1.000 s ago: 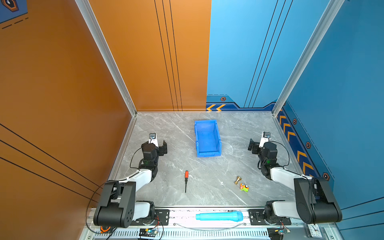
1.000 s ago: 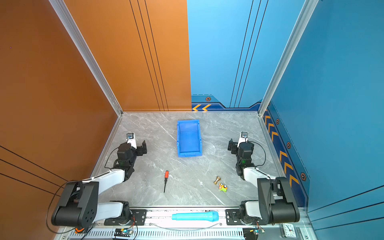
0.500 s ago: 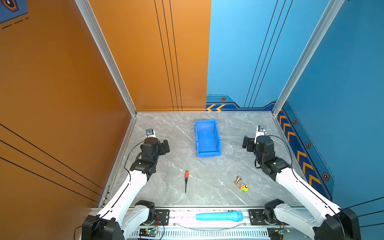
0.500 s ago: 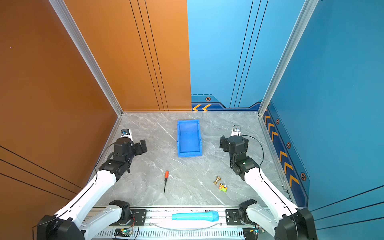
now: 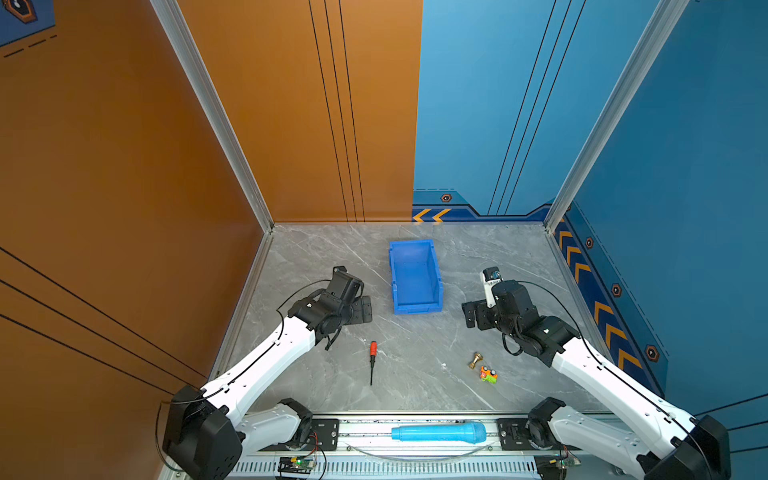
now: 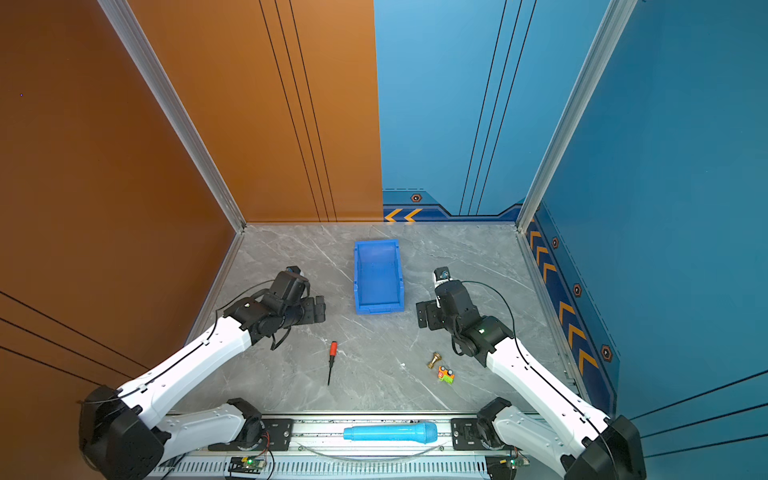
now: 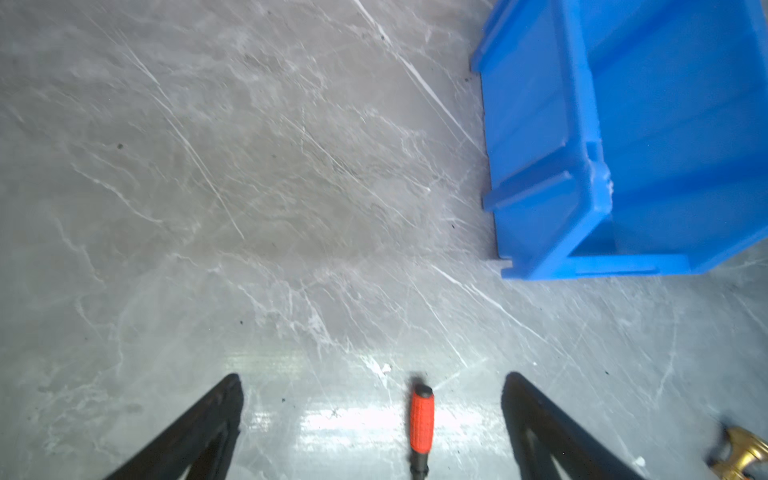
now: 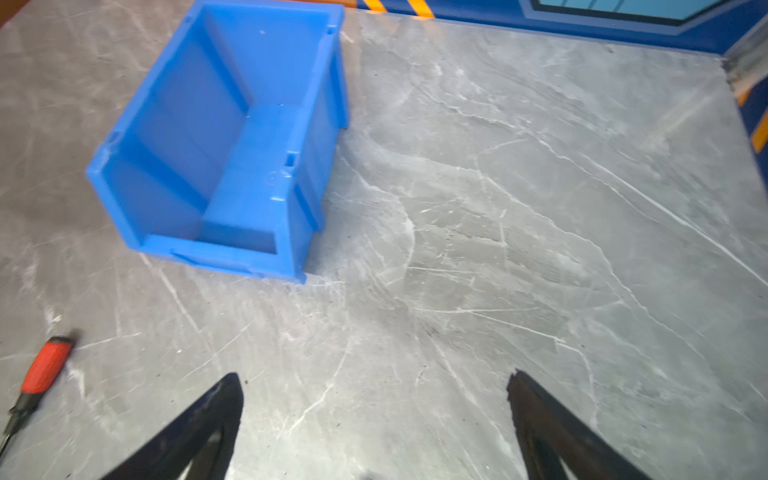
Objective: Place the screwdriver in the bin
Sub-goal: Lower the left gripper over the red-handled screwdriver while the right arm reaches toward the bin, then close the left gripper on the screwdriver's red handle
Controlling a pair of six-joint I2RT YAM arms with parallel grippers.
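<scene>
Lying flat on the grey marble tabletop [image 5: 415, 357]: the screwdriver [image 5: 372, 360], red handle pointing toward the bin [image 5: 415, 305], thin black shaft trailing back toward the front rail. Sitting well apart from the bin, untouched. Same picture in both top views, screwdriver [image 6: 332, 360] nearer the front than the bin [image 6: 378, 307].

Hovering to the left of the bin and behind the screwdriver: the left pincer [image 5: 365, 308], spread wide and gripping nothing. Showing in the left wrist view as two dark fingers [image 7: 199, 432] with the red handle [image 7: 422, 419] framed between them, clear of both.

Hanging on the far side of the bin: the right pincer [image 5: 469, 316], likewise released, nothing between its fingers [image 8: 195, 432] but bare marble.

Standing open-topped, the bin [image 8: 216, 137], with nothing inside, lower front edge facing the rail.

Resting over on the right: a small brass piece [image 5: 475, 360] just beside an orange-green toy [image 5: 488, 374]. Lying along the front rail: a light-blue cylinder [image 5: 438, 432].
</scene>
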